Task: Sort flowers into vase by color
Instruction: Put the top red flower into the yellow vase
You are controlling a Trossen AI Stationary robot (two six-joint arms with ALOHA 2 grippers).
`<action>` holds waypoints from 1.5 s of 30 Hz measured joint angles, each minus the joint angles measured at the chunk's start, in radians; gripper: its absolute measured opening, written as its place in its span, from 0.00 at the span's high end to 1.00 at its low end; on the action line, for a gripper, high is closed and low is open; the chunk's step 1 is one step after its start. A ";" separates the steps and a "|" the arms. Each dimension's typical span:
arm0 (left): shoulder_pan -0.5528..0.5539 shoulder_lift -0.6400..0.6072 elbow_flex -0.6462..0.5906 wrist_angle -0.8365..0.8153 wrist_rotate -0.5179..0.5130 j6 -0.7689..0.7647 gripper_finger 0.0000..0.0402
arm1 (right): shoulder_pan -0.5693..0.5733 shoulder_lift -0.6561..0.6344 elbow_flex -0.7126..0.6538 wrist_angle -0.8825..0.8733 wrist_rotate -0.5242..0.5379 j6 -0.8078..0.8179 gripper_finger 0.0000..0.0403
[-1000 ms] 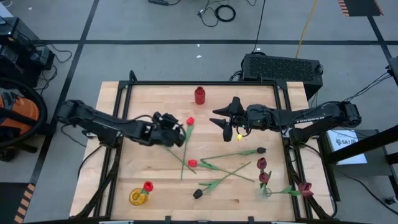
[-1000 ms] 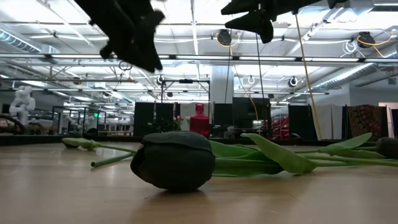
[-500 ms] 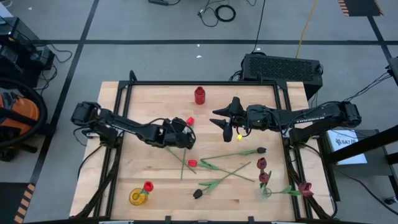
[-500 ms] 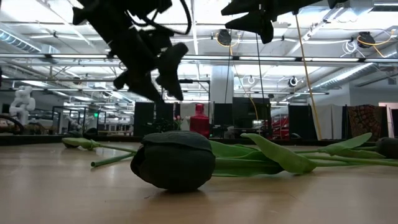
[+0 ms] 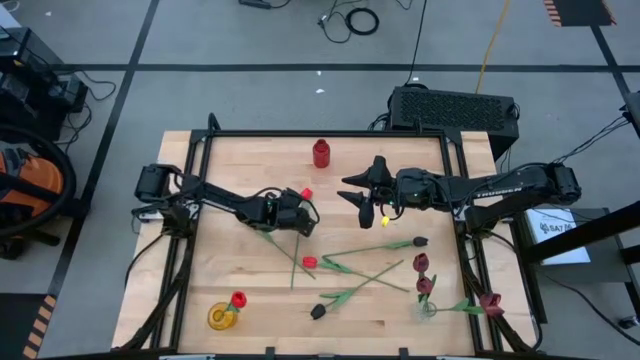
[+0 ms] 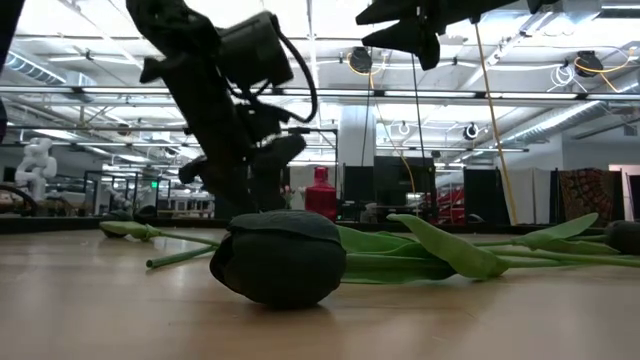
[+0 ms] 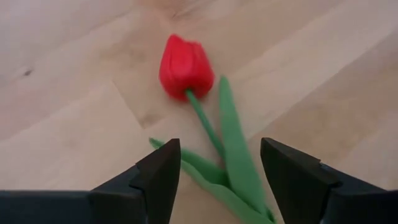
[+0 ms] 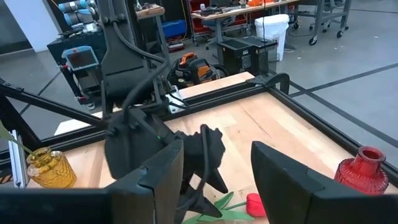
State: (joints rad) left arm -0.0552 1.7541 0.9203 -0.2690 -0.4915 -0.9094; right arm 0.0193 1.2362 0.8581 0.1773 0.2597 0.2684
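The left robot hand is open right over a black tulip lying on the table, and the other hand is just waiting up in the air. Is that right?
Almost. The tulip is bright red, not black. The left wrist view shows the left gripper open, its fingers on either side of the red tulip's green stem on the table. The right gripper does wait above the table, as the high view shows.

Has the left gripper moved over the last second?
Yes. In the high view the left gripper has slid toward the table's centre and come down over the red tulip's stem, fingers open astride it; the red vase stayed put.
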 joint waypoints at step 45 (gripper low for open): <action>-0.207 -0.614 0.000 0.166 -0.243 0.398 0.96 | 0.021 0.089 0.000 0.172 -0.213 -0.071 0.55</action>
State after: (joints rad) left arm -0.2627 1.1405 0.9199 -0.1028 -0.7350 -0.5116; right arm 0.0404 1.3254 0.8585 0.3492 0.0467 0.1978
